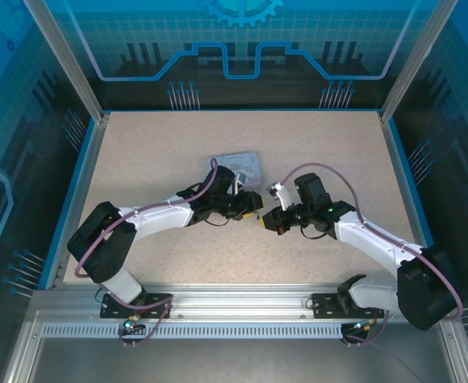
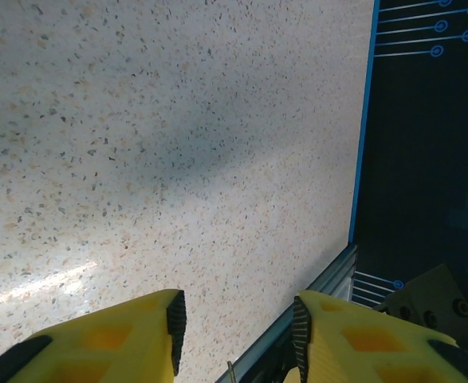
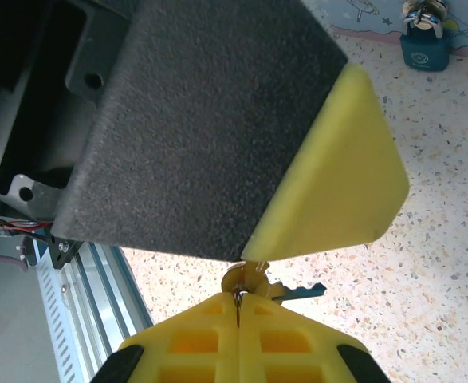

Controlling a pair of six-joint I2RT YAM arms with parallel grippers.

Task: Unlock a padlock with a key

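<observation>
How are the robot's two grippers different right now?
The left gripper has its fingers apart, with table showing in the gap; the right gripper has them pressed together. The right gripper pinches a small key; the left gripper grips nothing. Both have yellow fingers.

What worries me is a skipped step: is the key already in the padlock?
No: the key sits pinched in the shut jaws of the right gripper, well apart from the padlock resting farther off.
</observation>
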